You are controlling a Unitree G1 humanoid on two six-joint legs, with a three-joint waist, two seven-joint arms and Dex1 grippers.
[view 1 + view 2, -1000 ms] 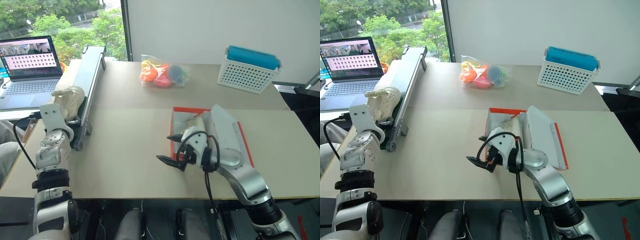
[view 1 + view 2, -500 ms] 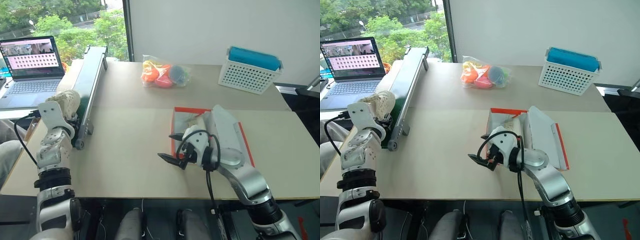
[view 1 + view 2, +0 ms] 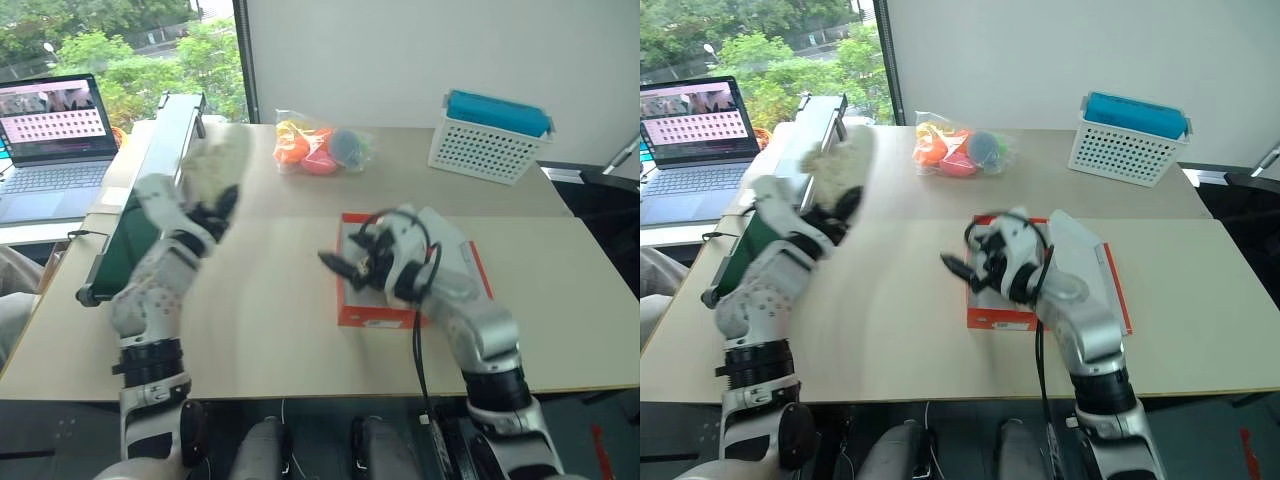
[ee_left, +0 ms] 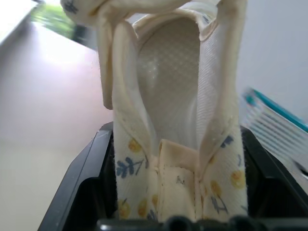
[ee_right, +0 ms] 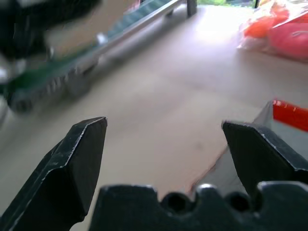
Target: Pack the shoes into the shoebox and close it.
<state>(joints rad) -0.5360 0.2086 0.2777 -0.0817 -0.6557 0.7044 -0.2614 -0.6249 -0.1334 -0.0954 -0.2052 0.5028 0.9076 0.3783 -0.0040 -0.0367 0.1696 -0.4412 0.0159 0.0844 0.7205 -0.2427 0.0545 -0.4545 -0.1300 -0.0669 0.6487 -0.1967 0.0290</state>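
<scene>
While the right fingers (image 5: 166, 163) gape empty, the left fingers (image 4: 79, 185) pinch a cream floral-lined shoe (image 4: 173, 120).

- The right gripper (image 5: 166, 144) is holding its two black fingers (image 5: 79, 159) wide apart, with nothing between them.
- A tan table (image 5: 159, 91) is stretching out past the fingers.
- A blurred green-and-silver rail (image 5: 96, 45) is lying across the table.
- The shoebox (image 5: 288, 115) is showing a red edge.
- An orange and pink bag (image 5: 276, 26) is sitting farther off.
</scene>
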